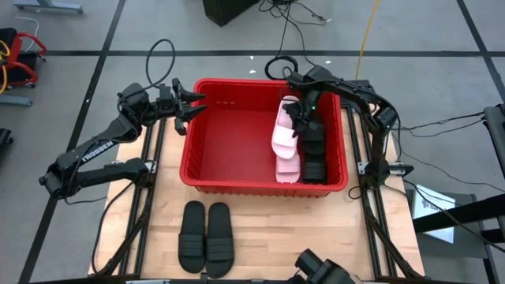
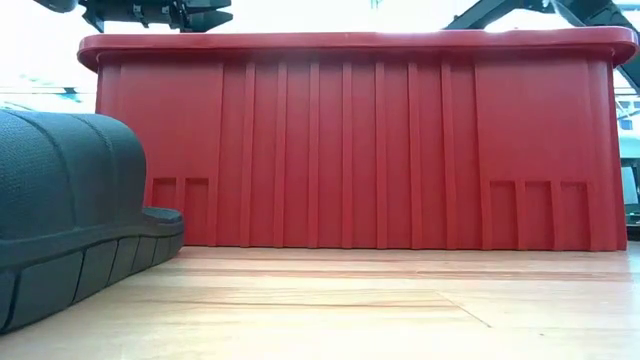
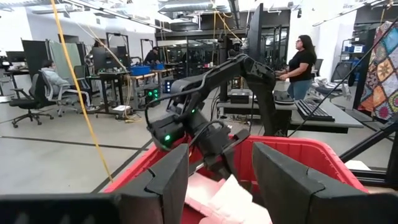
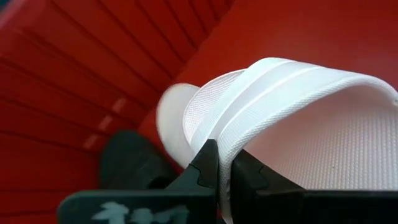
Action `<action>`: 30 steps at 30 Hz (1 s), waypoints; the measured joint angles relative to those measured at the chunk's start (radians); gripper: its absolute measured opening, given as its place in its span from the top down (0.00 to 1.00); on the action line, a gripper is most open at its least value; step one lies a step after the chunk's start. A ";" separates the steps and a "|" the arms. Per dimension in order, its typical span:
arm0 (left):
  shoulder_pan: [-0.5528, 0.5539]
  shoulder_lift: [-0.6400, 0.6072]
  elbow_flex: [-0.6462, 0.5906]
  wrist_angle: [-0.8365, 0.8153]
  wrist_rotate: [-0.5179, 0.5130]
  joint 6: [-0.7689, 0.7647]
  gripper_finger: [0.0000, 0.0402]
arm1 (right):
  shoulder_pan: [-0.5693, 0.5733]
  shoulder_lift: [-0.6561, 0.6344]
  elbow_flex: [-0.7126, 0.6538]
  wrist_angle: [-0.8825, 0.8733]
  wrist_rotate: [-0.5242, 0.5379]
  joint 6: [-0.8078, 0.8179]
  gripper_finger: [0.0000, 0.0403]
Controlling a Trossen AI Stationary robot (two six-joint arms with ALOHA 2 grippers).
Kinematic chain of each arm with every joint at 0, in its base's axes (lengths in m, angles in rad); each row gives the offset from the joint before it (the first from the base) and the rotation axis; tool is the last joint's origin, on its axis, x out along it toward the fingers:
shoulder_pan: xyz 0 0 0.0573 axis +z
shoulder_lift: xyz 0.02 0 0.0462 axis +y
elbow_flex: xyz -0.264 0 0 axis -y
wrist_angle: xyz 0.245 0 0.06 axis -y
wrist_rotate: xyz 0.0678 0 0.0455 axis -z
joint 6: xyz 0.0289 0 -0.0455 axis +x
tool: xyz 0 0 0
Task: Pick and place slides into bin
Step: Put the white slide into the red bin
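While the right pincer hangs inside the large red plastic bin, its fingers are pinched tight on the ribbed strap of a pale pink slide sandal, held over the bin's right half. A second pale pink slide lies on the bin floor just below it, beside black slides stacked along the right wall. The left pincer hovers at the bin's far left corner, fingers spread, holding nothing. Two black ribbed-strap slides sit paired on the wooden table, near the bin's front wall.
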 joint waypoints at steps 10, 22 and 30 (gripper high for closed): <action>-0.001 0.000 0.000 -0.001 0.000 -0.018 0.54 | -0.012 0.021 0.000 0.020 0.046 0.003 1.00; -0.001 0.000 0.000 -0.001 0.049 -0.022 0.54 | 0.000 0.020 -0.046 0.014 0.049 0.026 1.00; -0.001 0.000 0.000 0.001 0.049 -0.021 0.54 | -0.001 0.019 -0.108 0.089 0.049 0.082 1.00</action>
